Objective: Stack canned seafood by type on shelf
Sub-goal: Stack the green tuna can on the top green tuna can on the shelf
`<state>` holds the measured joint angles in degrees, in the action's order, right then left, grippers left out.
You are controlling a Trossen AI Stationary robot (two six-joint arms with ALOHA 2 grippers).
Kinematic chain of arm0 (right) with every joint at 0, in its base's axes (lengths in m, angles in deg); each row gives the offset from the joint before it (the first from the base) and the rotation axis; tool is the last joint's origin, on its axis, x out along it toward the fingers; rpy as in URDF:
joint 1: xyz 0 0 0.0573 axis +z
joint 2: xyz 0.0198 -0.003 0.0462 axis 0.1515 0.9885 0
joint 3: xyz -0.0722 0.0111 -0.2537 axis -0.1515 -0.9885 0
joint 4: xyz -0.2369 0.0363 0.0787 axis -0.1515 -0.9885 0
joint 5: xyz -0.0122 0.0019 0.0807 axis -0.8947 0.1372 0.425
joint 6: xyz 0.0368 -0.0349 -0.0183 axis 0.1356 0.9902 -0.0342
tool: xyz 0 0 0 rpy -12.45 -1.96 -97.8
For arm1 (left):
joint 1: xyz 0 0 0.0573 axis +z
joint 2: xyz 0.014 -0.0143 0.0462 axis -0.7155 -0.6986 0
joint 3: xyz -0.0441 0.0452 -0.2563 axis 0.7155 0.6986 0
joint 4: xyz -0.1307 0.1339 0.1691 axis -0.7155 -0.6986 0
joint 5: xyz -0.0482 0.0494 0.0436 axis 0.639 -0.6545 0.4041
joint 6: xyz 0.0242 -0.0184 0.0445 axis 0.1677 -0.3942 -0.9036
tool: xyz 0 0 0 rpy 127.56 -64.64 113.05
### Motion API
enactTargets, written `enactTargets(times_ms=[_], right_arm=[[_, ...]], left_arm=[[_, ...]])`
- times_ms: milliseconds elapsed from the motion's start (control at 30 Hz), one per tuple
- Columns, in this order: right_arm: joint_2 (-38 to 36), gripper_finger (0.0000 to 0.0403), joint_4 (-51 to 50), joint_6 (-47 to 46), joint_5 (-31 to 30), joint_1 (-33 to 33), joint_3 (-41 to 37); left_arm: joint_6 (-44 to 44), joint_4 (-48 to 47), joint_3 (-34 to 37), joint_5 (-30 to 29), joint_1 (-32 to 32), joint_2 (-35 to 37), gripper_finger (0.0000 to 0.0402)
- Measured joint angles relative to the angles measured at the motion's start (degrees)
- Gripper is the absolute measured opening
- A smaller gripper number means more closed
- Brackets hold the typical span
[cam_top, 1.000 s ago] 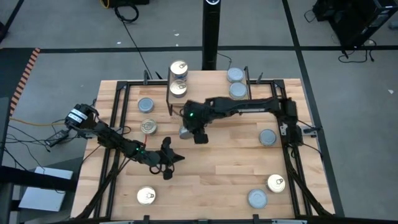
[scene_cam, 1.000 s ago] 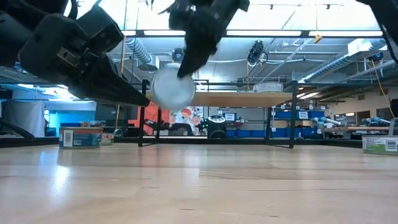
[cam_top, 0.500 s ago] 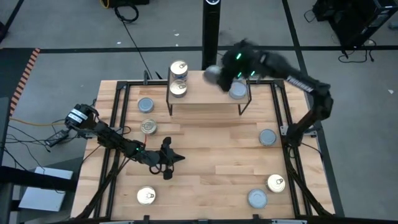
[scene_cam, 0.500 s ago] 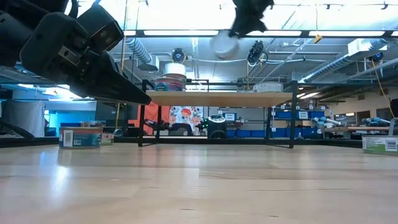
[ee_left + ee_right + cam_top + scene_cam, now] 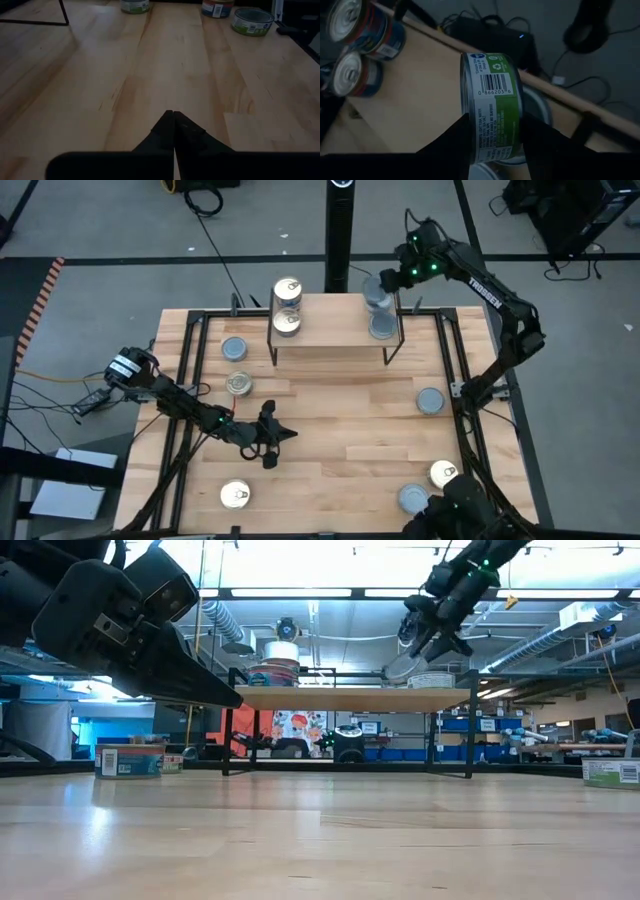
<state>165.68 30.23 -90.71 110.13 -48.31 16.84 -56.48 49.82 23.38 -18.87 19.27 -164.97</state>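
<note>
I see right tool gripping a flat round green-label tin w/ metal rim, above light-wood shelf; left tool pinched closed over slatted wood surface.

Grey concrete floor w/ black cables upper left; black post top centre. Bright ceiling strip lights, blue wall far left.

The shelf stands at the counter's far edge, two tins stacked at its left end, two tins at its right.
</note>
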Motion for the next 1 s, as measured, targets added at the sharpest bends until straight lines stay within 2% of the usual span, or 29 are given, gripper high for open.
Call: enactTargets(times_ms=[100, 433, 600, 700, 1000], right_arm=[[0.0, 0.0144, 1.8, -0.3, 2.8, -0.3, -1.9], [-0.2, 0.0147, 2.0, -1.4, 3.2, -0.5, -2.6], [0.1, 0.0210, 0.6, -1.9, 1.6, -0.5, -2.9], [0.1, 0.0230, -0.1, -1.5, -1.5, -0.5, -2.9], [0.1, 0.0211, -1.1, -0.1, -2.9, -0.5, -2.9]], left_arm=[[0.0, 0.0, 0.0, 0.0, 0.0, 0.0, 0.0002], [0.2, 0.0, 0.0, 0.0, 0.0, 0.0, 0.0002], [0.3, 0.0, 0.0, 0.0, 0.0, 0.0, 0.0002], [0.3, 0.0, 0.0, 0.0, 0.0, 0.0, 0.0002], [0.3, 0.0, 0.0, 0.0, 0.0, 0.0, 0.0002]])
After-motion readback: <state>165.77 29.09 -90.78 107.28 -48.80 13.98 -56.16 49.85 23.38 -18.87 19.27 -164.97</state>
